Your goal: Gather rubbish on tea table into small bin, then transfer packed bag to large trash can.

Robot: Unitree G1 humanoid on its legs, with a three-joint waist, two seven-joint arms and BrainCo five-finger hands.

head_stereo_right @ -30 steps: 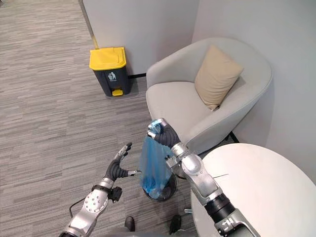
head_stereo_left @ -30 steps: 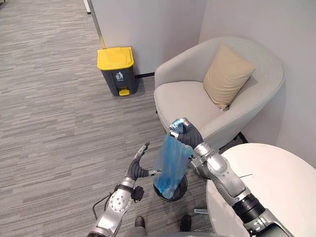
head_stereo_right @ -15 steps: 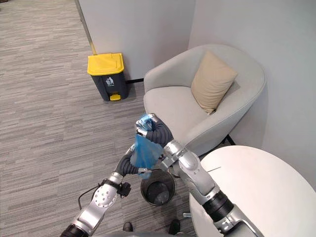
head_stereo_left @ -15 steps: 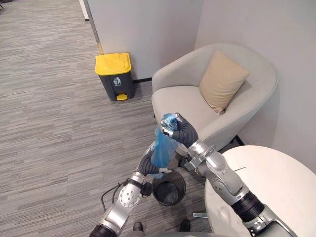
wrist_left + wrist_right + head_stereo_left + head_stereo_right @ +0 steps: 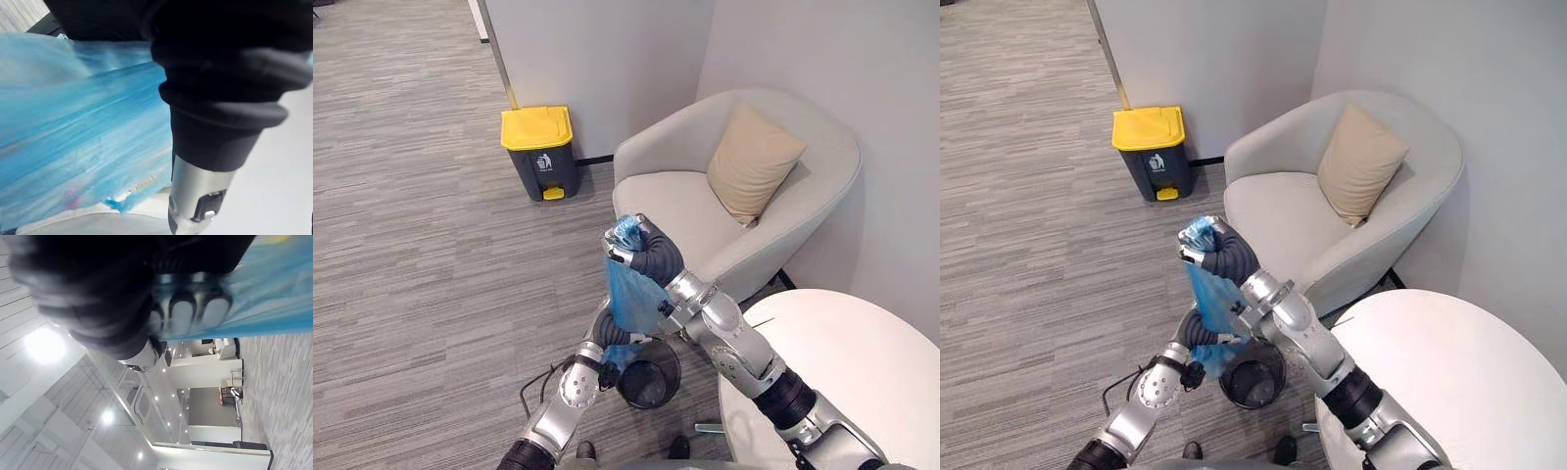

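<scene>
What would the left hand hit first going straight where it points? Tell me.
Likely the blue bag hanging from the right hand; the left hand points nearly level at it from close; depth is unclear.

Grey armchair; tan cushion on it

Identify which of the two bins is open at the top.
The small black bin by the round table is open; the farther grey trash can has its yellow lid shut.
</scene>
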